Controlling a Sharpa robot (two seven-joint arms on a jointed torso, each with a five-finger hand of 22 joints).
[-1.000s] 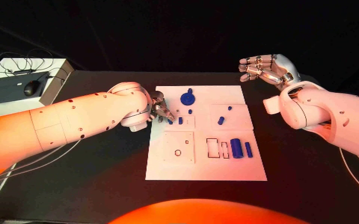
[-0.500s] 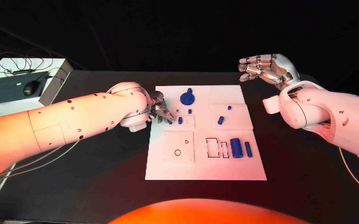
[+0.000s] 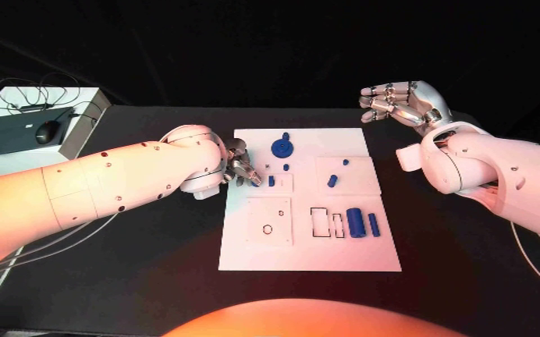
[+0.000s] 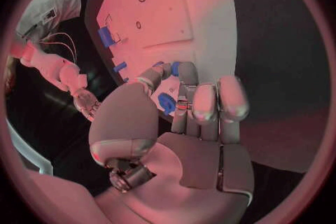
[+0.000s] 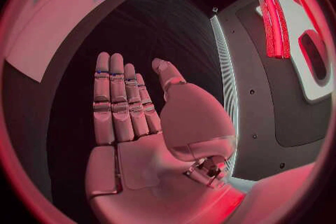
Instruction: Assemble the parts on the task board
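1. Head view, nearest rows: task board (image 3: 310, 255) lies flat mid-bench; the near strip is bare white. Above it, a panel with two small holes (image 3: 268, 229) sits unfilled, and beside it two outlined slots (image 3: 328, 223) look vacant.
2. Just right of the slots: two blue bars (image 3: 361, 223) lie loose on the board, apparently not yet seated.
3. Middle rows: small blue pieces (image 3: 333, 181) lie scattered, one by the left robot hand (image 3: 239, 167).
4. Left robot hand is at the board's left edge, fingers curled over a small blue part (image 4: 167, 103); whether it is pinched I cannot tell.
5. Far edge: round blue part (image 3: 282, 147) rests on the board.
6. Right robot hand (image 3: 402, 104) is raised off-board, fingers apart, holding nothing.
7. Judgement: early stage; most seating remains.
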